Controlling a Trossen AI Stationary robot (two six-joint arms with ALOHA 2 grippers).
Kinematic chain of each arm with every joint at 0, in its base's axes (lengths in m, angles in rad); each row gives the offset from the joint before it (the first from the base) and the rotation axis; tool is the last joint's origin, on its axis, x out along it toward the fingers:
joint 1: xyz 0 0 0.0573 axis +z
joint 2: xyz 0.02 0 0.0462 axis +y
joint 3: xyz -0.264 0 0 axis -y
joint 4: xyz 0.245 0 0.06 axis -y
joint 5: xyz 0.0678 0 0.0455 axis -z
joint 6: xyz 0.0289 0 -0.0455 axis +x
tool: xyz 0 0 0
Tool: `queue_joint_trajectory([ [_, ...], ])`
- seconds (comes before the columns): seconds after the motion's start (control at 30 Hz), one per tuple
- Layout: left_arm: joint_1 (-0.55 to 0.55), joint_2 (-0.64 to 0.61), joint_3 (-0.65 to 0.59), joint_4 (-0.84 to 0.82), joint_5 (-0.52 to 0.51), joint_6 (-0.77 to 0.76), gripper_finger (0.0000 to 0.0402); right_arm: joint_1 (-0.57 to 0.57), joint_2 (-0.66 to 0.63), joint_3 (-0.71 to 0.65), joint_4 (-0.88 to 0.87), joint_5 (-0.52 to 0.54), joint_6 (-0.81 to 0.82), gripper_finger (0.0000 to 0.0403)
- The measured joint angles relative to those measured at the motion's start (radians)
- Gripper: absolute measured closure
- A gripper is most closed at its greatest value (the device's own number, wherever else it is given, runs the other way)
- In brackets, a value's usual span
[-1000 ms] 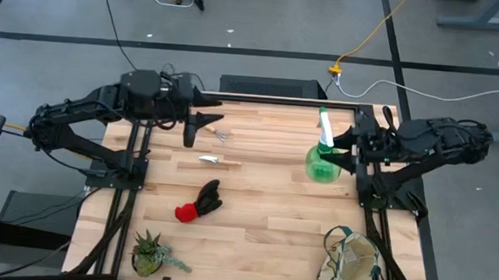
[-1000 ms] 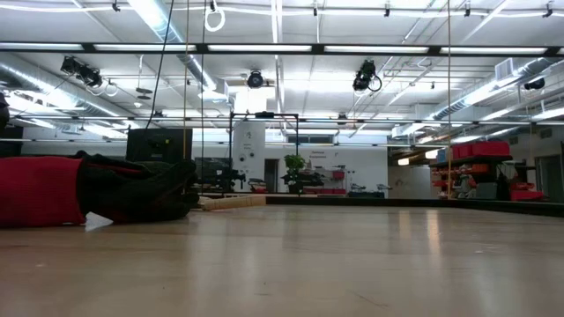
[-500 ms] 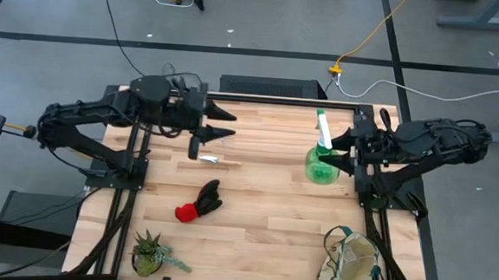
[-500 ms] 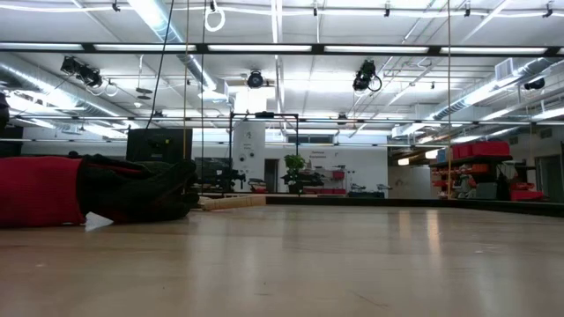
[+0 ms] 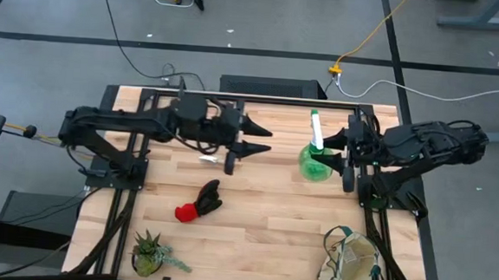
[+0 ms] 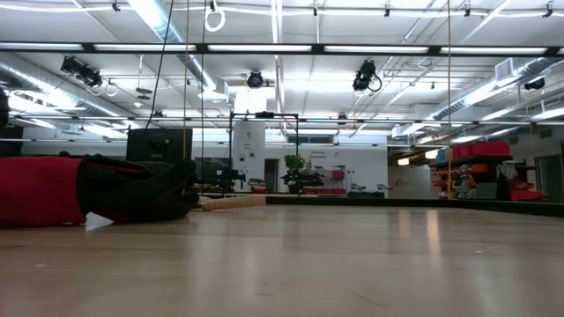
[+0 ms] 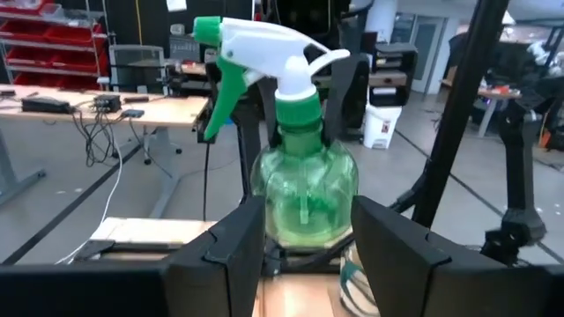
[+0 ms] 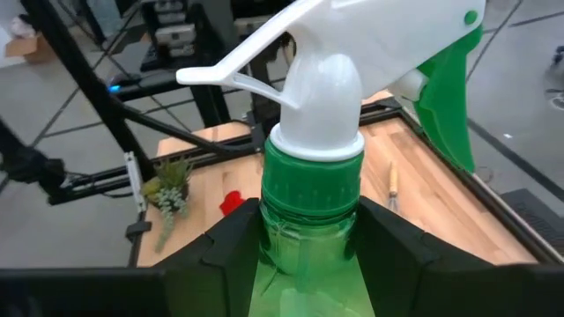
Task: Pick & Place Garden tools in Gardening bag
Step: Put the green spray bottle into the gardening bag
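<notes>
Pale wood table (image 5: 262, 219) leaves you open room in the middle; the beige gardening bag (image 5: 352, 266) sits at its near right corner; the green spray bottle (image 5: 316, 158) stands upright, trigger head pointing away from you, clamped by the right gripper (image 5: 346, 157); the left gripper (image 5: 262, 140) hovers near it, fingers parted, empty; the glove pair (image 5: 199, 202) lies together.

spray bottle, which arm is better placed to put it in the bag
Right. The right gripper already clasps the spray bottle, and the gardening bag lies on that arm's side. The left gripper is open, short of it.
</notes>
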Motion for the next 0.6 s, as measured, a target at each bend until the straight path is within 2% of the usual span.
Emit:
queue_joint_trajectory([
  [0.23, 0.0, 0.075, 0.0, 0.128, 0.018, -0.061, 0.0225, 0.0, 0.009, 0.0, 0.001, 0.014, -0.008, 0.0234],
  [0.5, -0.003, 0.097, 0.0, 0.165, 0.025, -0.092, 0.0225, 0.0, 0.035, 0.0, 0.001, 0.014, -0.009, 0.0234],
  [0.6, -0.004, 0.097, 0.0, 0.172, -0.003, -0.103, 0.0225, 0.0, 0.046, 0.0, -0.001, 0.014, -0.018, 0.0234],
])
